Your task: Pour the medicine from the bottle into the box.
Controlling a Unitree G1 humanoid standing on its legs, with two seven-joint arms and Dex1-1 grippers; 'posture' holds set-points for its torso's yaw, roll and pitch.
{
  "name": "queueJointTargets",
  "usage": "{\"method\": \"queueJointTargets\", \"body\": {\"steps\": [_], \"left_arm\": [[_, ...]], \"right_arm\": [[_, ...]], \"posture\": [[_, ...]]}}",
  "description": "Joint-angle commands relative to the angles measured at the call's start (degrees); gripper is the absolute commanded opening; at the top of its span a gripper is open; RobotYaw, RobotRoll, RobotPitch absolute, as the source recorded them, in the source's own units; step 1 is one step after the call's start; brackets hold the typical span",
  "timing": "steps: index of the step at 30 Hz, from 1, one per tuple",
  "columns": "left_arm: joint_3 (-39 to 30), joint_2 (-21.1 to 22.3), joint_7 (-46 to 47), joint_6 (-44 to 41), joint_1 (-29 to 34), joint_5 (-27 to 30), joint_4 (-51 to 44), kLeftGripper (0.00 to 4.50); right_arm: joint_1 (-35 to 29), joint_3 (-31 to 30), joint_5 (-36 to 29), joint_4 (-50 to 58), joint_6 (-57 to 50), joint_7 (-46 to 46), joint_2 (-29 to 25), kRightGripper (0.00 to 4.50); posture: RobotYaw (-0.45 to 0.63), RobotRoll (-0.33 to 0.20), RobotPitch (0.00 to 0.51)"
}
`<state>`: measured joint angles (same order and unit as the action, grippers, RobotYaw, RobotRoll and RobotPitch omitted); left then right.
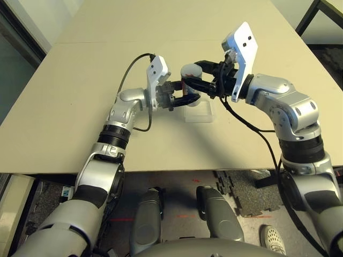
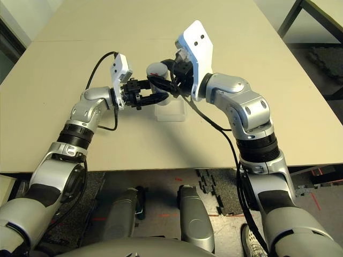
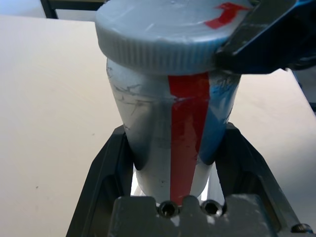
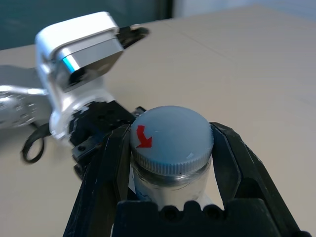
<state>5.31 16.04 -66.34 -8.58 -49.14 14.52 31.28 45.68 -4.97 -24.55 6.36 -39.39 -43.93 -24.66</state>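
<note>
Beige surface spreads wide beneath both silver arms, the left arm and the right arm, which reach in over it and meet near its middle. The left claw is closed around the body of the bottle, one finger on each side of it. The right claw comes in from the other side, its two fingers closed against opposite sides of the cap. On the floor, by the robot's right, is a pale shoe with holes in it. The clear plastic box sits on the surface, close by the claws. The bottle is upright between the claws, a red stripe down its label. Its round grey cap is on top, marked with a small red arrow.
</note>
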Motion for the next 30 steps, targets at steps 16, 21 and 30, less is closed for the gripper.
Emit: {"method": "queueJointTargets", "body": {"steps": [16,21,30], "left_arm": [[3.84,0.93,-3.53,-15.1,4.11,5.77,-24.59,2.53],[3.75,0.96,-3.11,-15.98,4.28,5.81,-25.29,2.53],[3.9,1.76,-2.99,-14.86,4.73,5.58,-23.94,2.53]], "right_arm": [[20.11,-2.66,3.93,-43.16,23.12,-36.72,-2.63,2.57],[20.52,-2.18,4.41,-43.54,22.65,-36.44,-3.14,2.57],[9.92,0.66,-1.46,-13.48,3.92,-28.64,-8.42,4.5]], "posture": [[-0.09,0.0,0.167],[-0.1,0.0,0.166],[-0.13,0.0,0.162]]}}
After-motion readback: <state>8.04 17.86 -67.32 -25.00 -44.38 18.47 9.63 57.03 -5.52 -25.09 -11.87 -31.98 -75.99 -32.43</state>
